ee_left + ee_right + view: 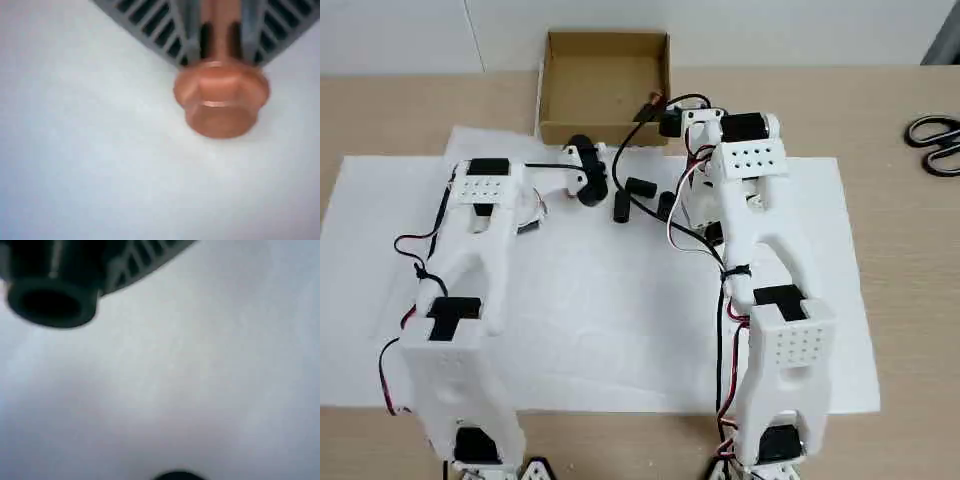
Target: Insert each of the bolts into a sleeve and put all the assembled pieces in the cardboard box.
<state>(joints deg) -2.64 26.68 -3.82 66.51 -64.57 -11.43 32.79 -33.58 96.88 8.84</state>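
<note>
Two parts are in hand, so you are at the joining step. Your left gripper (pixel 217 35) is clamped on the shank of a copper-coloured bolt (pixel 220 102). Its smooth, flanged hex head pokes out past the ribbed grey jaws, above the white paper sheet (pixel 75 165). Your right gripper (pixel 75 260) pinches a black sleeve (pixel 50 302), a matte round tube with its bore open toward the camera. Farther out, at least three more black sleeves (pixel 640 187) lie loose on the paper between the arms, near the cardboard box (pixel 605 85) at the far edge. Its plain brown floor holds one joined piece, so I judge one is delivered already. This pair needs mating, then the rest.
</note>
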